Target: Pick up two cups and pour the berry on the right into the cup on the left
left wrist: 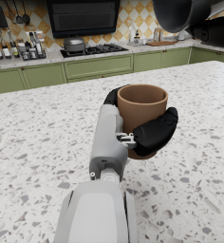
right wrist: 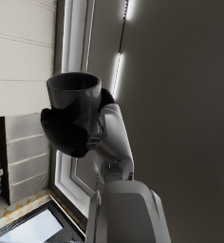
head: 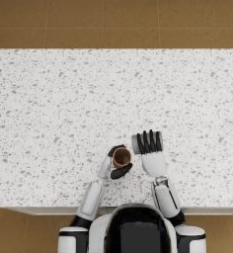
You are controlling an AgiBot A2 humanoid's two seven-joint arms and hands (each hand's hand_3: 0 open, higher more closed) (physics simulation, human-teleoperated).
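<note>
My left hand point(head: 117, 165) grips a brown cup point(head: 121, 157) upright above the speckled counter point(head: 49, 108); in the left wrist view the brown cup point(left wrist: 141, 108) sits between the dark fingers point(left wrist: 154, 133), and its inner wall shows. My right hand point(head: 150, 146) holds a grey cup point(head: 136, 143) tipped on its side, mouth toward the brown cup and just right of it. The right wrist view shows the grey cup point(right wrist: 76, 97) wrapped by my right hand point(right wrist: 69, 130). In the left wrist view the grey cup point(left wrist: 175, 14) hangs above and beyond the brown one. No berry is visible.
The white speckled counter spreads wide to the left, right and far side of both hands, with brown floor point(head: 113, 22) beyond its far edge. Green kitchen cabinets point(left wrist: 85, 66) and a stove point(left wrist: 85, 47) stand far behind in the left wrist view.
</note>
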